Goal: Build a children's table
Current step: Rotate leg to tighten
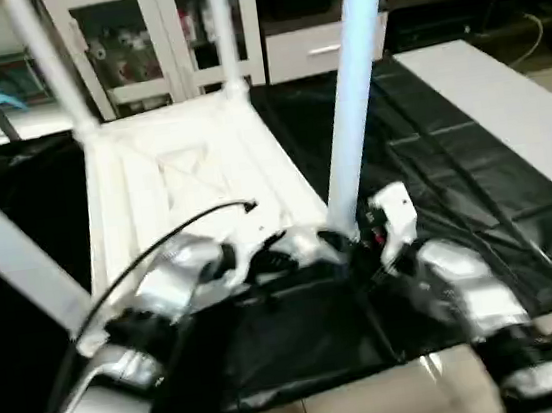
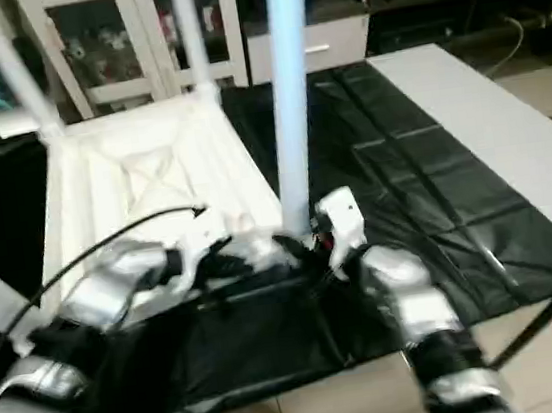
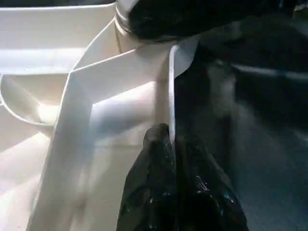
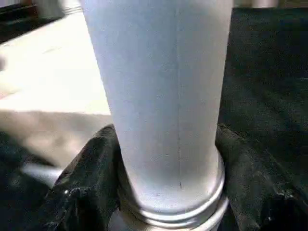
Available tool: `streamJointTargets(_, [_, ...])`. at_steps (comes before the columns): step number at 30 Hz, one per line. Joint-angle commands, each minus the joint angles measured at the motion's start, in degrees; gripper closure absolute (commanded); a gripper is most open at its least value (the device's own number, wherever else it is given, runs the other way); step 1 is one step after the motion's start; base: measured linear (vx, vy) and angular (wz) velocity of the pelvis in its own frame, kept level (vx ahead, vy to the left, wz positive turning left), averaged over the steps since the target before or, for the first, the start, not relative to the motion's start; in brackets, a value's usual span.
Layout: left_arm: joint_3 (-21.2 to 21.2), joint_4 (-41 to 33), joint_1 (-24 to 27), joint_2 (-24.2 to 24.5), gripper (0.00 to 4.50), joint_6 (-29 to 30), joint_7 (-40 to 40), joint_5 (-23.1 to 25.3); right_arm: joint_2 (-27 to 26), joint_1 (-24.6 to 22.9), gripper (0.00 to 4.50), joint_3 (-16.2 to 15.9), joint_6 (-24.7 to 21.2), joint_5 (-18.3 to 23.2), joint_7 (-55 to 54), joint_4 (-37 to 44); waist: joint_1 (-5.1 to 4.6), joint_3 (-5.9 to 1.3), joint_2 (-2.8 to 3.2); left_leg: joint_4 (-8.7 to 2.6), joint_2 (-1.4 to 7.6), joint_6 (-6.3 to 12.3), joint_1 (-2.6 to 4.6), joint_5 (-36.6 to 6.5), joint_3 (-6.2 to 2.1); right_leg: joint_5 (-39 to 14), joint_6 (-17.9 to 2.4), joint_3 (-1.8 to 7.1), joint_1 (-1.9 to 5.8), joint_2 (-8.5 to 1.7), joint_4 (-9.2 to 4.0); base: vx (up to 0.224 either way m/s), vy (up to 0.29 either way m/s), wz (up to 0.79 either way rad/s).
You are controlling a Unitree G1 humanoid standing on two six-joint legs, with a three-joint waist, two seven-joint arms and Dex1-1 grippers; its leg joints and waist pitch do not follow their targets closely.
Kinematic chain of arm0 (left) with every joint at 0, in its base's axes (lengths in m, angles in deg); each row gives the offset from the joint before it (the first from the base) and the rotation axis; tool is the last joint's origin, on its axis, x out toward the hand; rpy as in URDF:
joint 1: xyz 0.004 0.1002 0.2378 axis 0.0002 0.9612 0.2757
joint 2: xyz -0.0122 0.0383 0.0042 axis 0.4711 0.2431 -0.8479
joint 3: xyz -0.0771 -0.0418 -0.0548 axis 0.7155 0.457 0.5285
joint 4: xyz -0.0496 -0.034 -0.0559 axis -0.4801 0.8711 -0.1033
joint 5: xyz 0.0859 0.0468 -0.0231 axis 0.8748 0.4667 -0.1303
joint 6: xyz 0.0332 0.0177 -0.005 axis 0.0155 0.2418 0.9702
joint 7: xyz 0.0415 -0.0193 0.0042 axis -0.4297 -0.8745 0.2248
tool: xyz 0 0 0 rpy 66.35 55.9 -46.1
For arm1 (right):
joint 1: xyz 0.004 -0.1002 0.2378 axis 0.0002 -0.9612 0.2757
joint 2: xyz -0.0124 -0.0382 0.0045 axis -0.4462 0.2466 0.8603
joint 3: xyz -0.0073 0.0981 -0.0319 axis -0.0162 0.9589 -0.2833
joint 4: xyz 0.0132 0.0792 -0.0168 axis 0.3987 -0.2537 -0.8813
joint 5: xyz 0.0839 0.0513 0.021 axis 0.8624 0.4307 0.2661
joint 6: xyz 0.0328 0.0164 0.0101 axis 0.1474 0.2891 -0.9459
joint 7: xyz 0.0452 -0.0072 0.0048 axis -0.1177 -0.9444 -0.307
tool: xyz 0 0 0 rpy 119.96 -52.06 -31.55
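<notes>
Tabletop (image 1: 182,178) upside down on black-draped bench (image 1: 430,147), legs up. Left hand (image 3: 173,144) pinched shut on tabletop's thin rim. Right hand (image 4: 168,159) clasped round base of near leg (image 4: 159,86)

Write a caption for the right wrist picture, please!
Right gripper hugs the white table leg just above its base, over the black cloth.
</notes>
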Motion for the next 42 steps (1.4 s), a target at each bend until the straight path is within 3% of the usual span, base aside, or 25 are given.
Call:
streamJointTargets(1, [0.0,4.0,-2.66,-2.08,4.5,-1.32,4.42,1.65,-1.95,2.8,1.87,3.17,-2.21,-2.78,-16.88,-8.15,-0.66,-3.08,0.17,-4.9,2.89,-1.06,1.13,-20.39,-1.75,-18.24,-11.62,2.91,1.31,-3.79,-5.54,0.0,0.0,0.0])
streamJointTargets(2, [0.05,4.47,-3.0,-2.26,4.5,-1.43,5.1,1.84,-2.31,3.19,1.87,3.36,-2.22,-3.01,-18.62,-8.76,-0.98,-3.2,0.12,-5.01,2.86,-1.2,1.06,-21.23,-1.94,-18.91,-11.26,2.75,1.7,-3.79,-5.48,0.0,0.0,0.0])
streamJointTargets(4, [0.35,6.68,-4.49,-3.13,4.5,-1.82,7.9,2.55,-3.92,4.95,1.87,3.95,-1.79,-4.89,-27.78,-11.34,-1.1,-3.18,-0.08,-4.91,2.89,-0.86,1.08,-20.98,-1.78,-18.42,-11.34,2.91,1.37,-3.91,-5.72,0.0,0.0,0.0])
streamJointTargets(5, [0.8,7.42,-4.93,-3.59,4.5,-1.82,9.11,2.47,-4.55,5.55,1.87,3.9,-1.74,-6.03,-31.64,-12.08,-1.2,-3.26,-0.31,-4.91,2.84,-0.46,0.8,-20.02,-1.81,-17.44,-11.61,2.89,1.64,-3.98,-5.61,0.0,0.0,0.0])
streamJointTargets(7, [1.34,8.69,-5.54,-4.17,4.5,-2.15,10.43,2.3,-5.61,6.28,1.87,4.18,-1.15,-6.94,-35.2,-13.04,-1.27,-3.42,-0.08,-4.78,2.83,0.35,0.7,-17.97,-1.66,-14.77,-12.08,2.95,1.63,-3.94,-5.39,0.0,0.0,0.0])
streamJointTargets(8, [1.43,9.06,-5.64,-4.26,4.5,-2.43,10.83,2.32,-6.15,6.75,1.87,3.71,-0.18,-8.02,-36.54,-13.24,-1.27,-3.46,-0.04,-4.77,2.83,0.66,0.64,-17.51,-1.65,-13.84,-12.26,2.93,1.72,-3.91,-5.3,0.0,0.0,0.0])
streamJointTargets(9, [1.46,9.4,-5.75,-4.31,4.5,-2.65,10.98,2.37,-6.38,6.97,1.87,3.6,0.27,-8.43,-37.03,-13.46,-1.3,-3.57,-0.92,-4.73,2.91,1.14,0.43,-16.56,-1.57,-12.72,-12.38,2.93,1.85,-3.91,-5.22,0.0,0.0,0.0])
streamJointTargets(10, [1.48,9.81,-5.84,-4.35,4.5,-2.96,11.12,2.45,-6.78,7.34,1.87,3.41,1.0,-8.92,-37.46,-13.78,-1.05,-3.67,-0.37,-4.52,2.91,2.37,0.58,-14.21,-1.41,-9.57,-13.21,2.99,1.85,-3.97,-4.83,0.0,0.0,0.0])
streamJointTargets(11, [1.43,9.98,-5.76,-4.29,4.5,-3.18,11.05,2.52,-7.29,7.74,1.88,3.21,1.75,-9.09,-37.17,-14.02,-1.13,-3.73,-0.82,-4.46,2.91,2.96,0.34,-13.28,-1.39,-8.38,-13.43,2.97,2.11,-3.95,-4.67,0.0,0.0,0.0])
streamJointTargets(12, [1.44,11.38,-5.9,-4.28,4.5,-4.22,11.26,2.88,-8.2,8.96,1.88,2.69,3.83,-8.72,-36.71,-15.48,-0.95,-3.76,-0.56,-4.37,2.92,3.98,0.24,-11.71,-1.38,-6.6,-13.92,2.92,2.28,-4.02,-4.43,0.0,0.0,0.0])
streamJointTargets(13, [1.4,11.71,-5.79,-4.19,4.5,-4.46,11.19,2.96,-8.4,9.4,1.88,2.44,4.26,-8.47,-36.2,-15.86,-0.91,-3.8,-0.88,-4.21,2.87,4.73,0.24,-10.84,-1.29,-5.81,-14.37,2.93,2.3,-4.1,-4.33,0.0,0.0,0.0])
streamJointTargets(14, [1.37,11.87,-5.68,-4.14,4.5,-4.65,11.24,3.03,-8.5,9.45,1.88,2.32,4.84,-7.89,-34.45,-15.63,-0.78,-3.64,-0.82,-4.24,2.89,5.27,0.26,-10.7,-1.24,-6.16,-14.51,2.9,2.3,-4.09,-4.43,0.0,0.0,0.0])
streamJointTargets(15, [1.31,11.82,-5.55,-4.07,4.5,-4.69,11.17,3.07,-8.44,9.34,1.32,2.18,5.26,-7.82,-33.79,-15.19,-0.78,-3.64,-0.82,-4.24,2.89,5.27,0.26,-10.7,-1.24,-6.16,-14.51,2.9,2.3,-4.09,-4.43,0.0,0.0,0.0])
streamJointTargets(21, [0.72,12.32,-5.55,-3.63,4.5,-5.83,9.84,3.38,-7.77,7.59,0.75,2.49,6.87,-6.03,-30.46,-9.22,-0.64,-3.37,-0.66,-4.61,3.14,4.3,0.5,-13.73,-1.28,-10.51,-13.49,3.02,2.18,-3.99,-4.82,0.0,0.0,0.0])
streamJointTargets(24, [0.19,13.76,-5.94,-3.42,4.5,-7.76,8.8,4.08,-5.32,4.27,0.71,1.5,2.68,-5.19,-25.67,-2.08,-0.52,-3.43,-0.05,-4.55,3.04,4.9,0.49,-12.48,-1.31,-6.95,-13.52,3.0,2.49,-3.74,-4.64,0.0,0.0,0.0])
streamJointTargets(25, [0.19,13.76,-5.94,-3.42,4.5,-7.76,8.8,4.08,-5.32,4.27,0.71,1.5,2.68,-5.19,-25.67,-2.08,-0.42,-3.51,-0.22,-4.51,3.1,5.24,0.44,-12.05,-1.29,-6.23,-13.42,3.02,2.58,-3.84,-4.66,0.0,0.0,0.0])
streamJointTargets(27, [-0.02,14.29,-6.05,-3.26,4.5,-9.47,7.77,4.31,-1.82,-2.81,0.71,-1.25,-3.47,-1.94,-16.35,9.89,-0.05,-3.41,0.24,-4.35,3.03,6.3,0.58,-11.27,-1.23,-4.92,-13.48,3.01,2.66,-3.72,-4.63,0.0,0.0,0.0])
streamJointTargets(28, [-0.12,14.38,-6.05,-3.17,4.5,-10.02,7.36,4.36,-0.5,-5.35,0.71,-2.4,-5.48,-0.49,-12.84,14.05,0.53,-3.36,-0.18,-4.45,3.34,7.13,0.75,-11.67,-1.19,-4.6,-12.49,3.13,2.72,-3.81,-4.87,0.0,0.0,0.0])
streamJointTargets(29, [-0.3,14.42,-5.95,-3.0,4.5,-10.86,6.72,4.44,1.74,-8.75,0.71,-4.18,-7.24,1.29,-8.31,19.41,0.41,-3.48,0.1,-4.45,3.31,7.27,0.59,-11.24,-1.37,-4.27,-12.55,3.11,2.94,-3.93,-4.64,0.0,0.0,0.0])
streamJointTargets(32, [-1.06,13.9,-4.96,-2.37,4.5,-13.52,3.38,4.33,8.72,-16.17,0.71,-6.73,-9.26,6.46,1.36,30.83,0.34,-3.5,0.03,-4.55,3.41,7.44,0.25,-11.57,-1.45,-4.57,-12.68,2.95,2.96,-3.95,-4.81,0.0,0.0,0.0])
streamJointTargets(35, [-1.7,13.02,-3.84,-1.91,4.5,-17.78,-0.69,3.8,14.05,-20.15,0.71,-6.0,-9.66,8.8,7.57,36.43,0.45,-3.26,-1.02,-4.56,3.39,7.65,0.05,-13.1,-1.38,-9.88,-11.67,3.0,2.84,-4.12,-5.34,0.0,0.0,0.0])
streamJointTargets(36, [-1.7,13.02,-3.84,-1.91,4.5,-17.78,-0.69,3.8,14.05,-20.15,0.71,-6.0,-9.66,8.8,7.57,36.43,0.48,-3.12,-0.79,-4.6,3.32,7.47,0.04,-13.55,-1.41,-11.77,-11.5,2.95,2.77,-4.17,-5.55,0.0,0.0,0.0])
streamJointTargets(38, [-2.06,12.27,-3.16,-1.41,4.5,-19.8,-2.75,3.53,15.46,-21.64,0.71,-4.34,-11.53,10.13,9.69,38.68,0.64,-2.94,-0.97,-4.69,3.41,6.38,0.39,-15.22,-1.34,-17.59,-10.56,3.07,2.18,-4.16,-6.15,0.0,0.0,0.0])
streamJointTargets(42, [-1.27,9.66,-1.13,-0.81,4.5,-23.08,-8.06,1.06,17.18,-23.0,0.71,-3.27,-14.22,11.27,11.19,41.55,1.46,-3.15,-0.61,-4.87,3.72,5.69,0.58,-14.12,-1.41,-15.91,-10.5,3.22,1.91,-4.1,-5.91,0.0,0.0,0.0])
